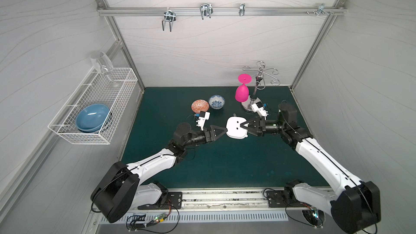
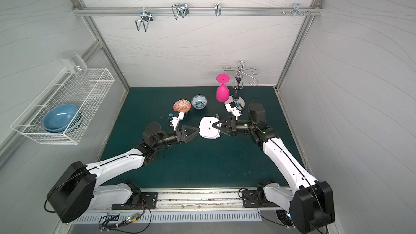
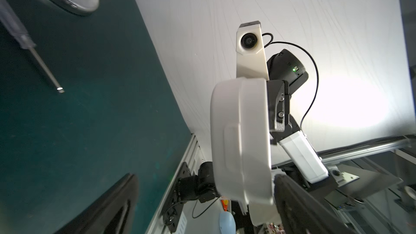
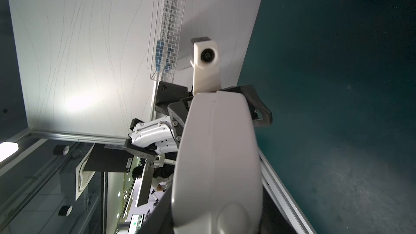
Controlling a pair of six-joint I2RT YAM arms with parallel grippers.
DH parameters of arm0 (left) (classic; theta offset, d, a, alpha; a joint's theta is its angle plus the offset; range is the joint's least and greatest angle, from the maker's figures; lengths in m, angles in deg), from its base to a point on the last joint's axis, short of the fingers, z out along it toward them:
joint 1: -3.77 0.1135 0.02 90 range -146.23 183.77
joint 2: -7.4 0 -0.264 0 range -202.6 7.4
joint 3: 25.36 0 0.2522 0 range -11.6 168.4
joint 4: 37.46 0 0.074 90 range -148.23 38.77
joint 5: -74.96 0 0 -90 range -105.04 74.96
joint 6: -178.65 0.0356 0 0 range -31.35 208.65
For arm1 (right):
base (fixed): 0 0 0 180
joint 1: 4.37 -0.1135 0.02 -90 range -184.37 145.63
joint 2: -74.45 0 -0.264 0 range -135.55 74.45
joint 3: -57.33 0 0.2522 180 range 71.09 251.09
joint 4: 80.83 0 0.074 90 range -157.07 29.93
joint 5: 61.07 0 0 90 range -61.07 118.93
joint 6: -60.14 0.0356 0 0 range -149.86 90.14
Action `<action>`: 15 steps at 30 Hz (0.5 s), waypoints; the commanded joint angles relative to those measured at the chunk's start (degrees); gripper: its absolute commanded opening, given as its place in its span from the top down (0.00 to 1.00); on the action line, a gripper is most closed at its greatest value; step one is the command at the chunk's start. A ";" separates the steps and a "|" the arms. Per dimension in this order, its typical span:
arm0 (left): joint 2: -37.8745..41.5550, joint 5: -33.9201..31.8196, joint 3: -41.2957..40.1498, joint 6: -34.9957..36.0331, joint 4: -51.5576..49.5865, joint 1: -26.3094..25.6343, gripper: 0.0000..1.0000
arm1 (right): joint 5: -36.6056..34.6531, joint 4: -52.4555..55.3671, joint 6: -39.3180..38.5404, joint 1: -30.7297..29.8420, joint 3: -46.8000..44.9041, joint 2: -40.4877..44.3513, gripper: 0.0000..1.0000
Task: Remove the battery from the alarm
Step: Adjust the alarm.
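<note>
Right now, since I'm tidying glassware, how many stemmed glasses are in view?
2: a clear glass, its foot in the far end of the wire basket, and a pink glass upside down on the chrome rack. None looks hidden.

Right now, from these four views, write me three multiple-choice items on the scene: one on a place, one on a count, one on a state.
1. Where is the pink glass?
A) in the wire basket
B) on the metal stand
C) hanging from the rail

2. How many bowls sit on the mat?
A) one
B) two
C) four

3. The clock is:
A) lying flat on the mat
B) inside the basket
C) gripped by the right gripper

Key:
1 B: it hangs upside down from one of the stand's arms.
2 B: only an orange bowl and a blue-and-white bowl sit there.
3 C: the wrist views show it held clear of the mat.
</note>
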 commanded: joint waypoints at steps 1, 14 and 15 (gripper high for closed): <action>-2.24 3.84 3.51 -5.84 13.25 -0.99 0.06 | 3.37 -3.89 -0.35 -1.48 1.98 0.92 0.84; -4.66 4.48 5.49 -7.11 15.39 -3.21 0.62 | 1.32 0.16 -1.67 -3.65 3.22 -0.05 0.77; -4.18 4.05 5.25 -6.25 13.92 -3.16 0.65 | 0.77 1.69 -2.63 -3.33 3.45 0.20 0.73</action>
